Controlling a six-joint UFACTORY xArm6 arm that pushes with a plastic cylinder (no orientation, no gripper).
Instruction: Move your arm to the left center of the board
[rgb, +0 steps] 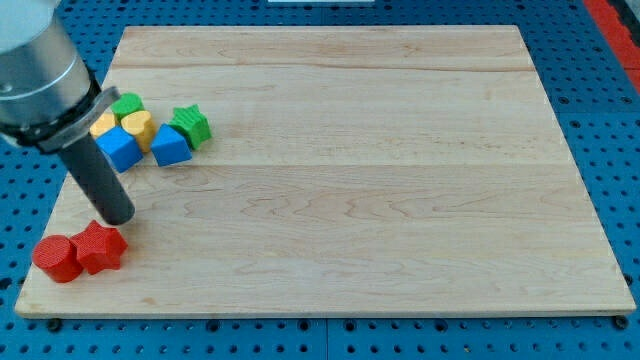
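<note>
Just above the red star block (100, 246), my tip (116, 218).

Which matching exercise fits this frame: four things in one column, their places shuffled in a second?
Things:
1. green star
2. red cylinder
3. my tip
4. blue block

Places:
A. nearest the board's bottom-left corner
B. just above the red star-like block
C. rightmost piece of the upper cluster
D. directly left of and below the green star

Pairs: 1-C, 2-A, 3-B, 4-D
</note>
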